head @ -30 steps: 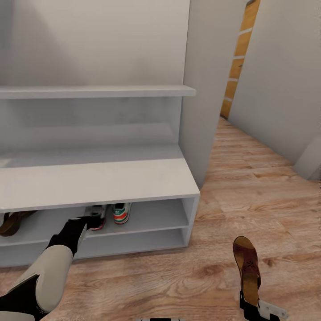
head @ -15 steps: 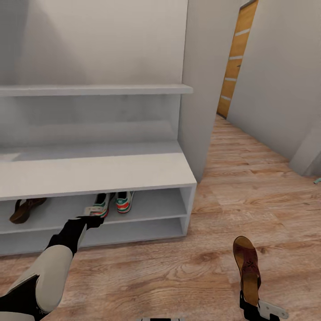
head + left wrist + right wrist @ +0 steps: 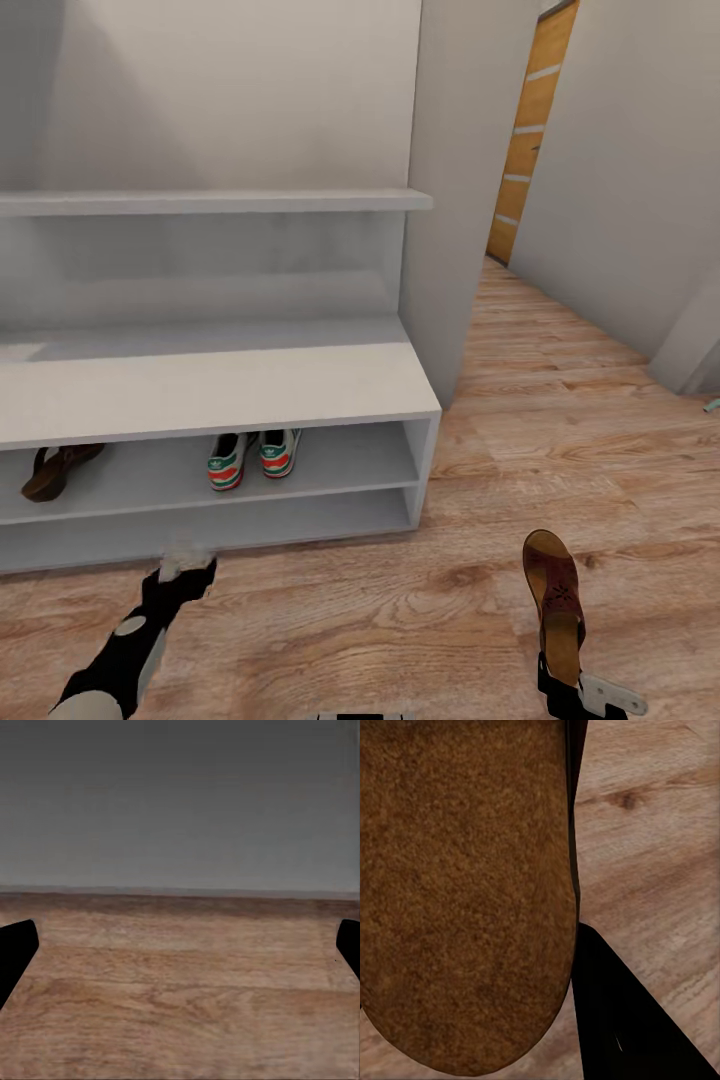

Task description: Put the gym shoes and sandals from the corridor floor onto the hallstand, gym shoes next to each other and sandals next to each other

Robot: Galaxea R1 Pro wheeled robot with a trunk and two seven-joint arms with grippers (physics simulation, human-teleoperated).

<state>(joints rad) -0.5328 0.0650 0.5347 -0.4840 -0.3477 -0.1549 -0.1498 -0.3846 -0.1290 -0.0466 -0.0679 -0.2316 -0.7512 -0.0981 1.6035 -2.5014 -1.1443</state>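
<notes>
Head view first: the two gym shoes (image 3: 252, 457) sit side by side, touching or nearly so, on the upper open shelf of the hallstand (image 3: 220, 390), heels toward the room, tucked under its wide counter top. One sandal (image 3: 58, 468) lies on that same shelf level far off to the left, well apart from the sneakers. The other sandal (image 3: 556, 600) is off the rack, held above the corridor floor (image 3: 560, 440) with its toe pointing away, and the right end effector (image 3: 570, 690) is clenched on its heel end; the right wrist view has the tan footbed (image 3: 465, 892) pressed right up against a dark finger (image 3: 622, 1020). The left end effector (image 3: 185, 572) hangs low over the floor just in front of the rack's bottom shelf, released, its two dark fingertips (image 3: 15, 949) spread wide with bare planks between them. Beyond the rack's right side, a grey wall panel (image 3: 455, 190) stands, and an orange door (image 3: 525, 140) shows down the corridor.
</notes>
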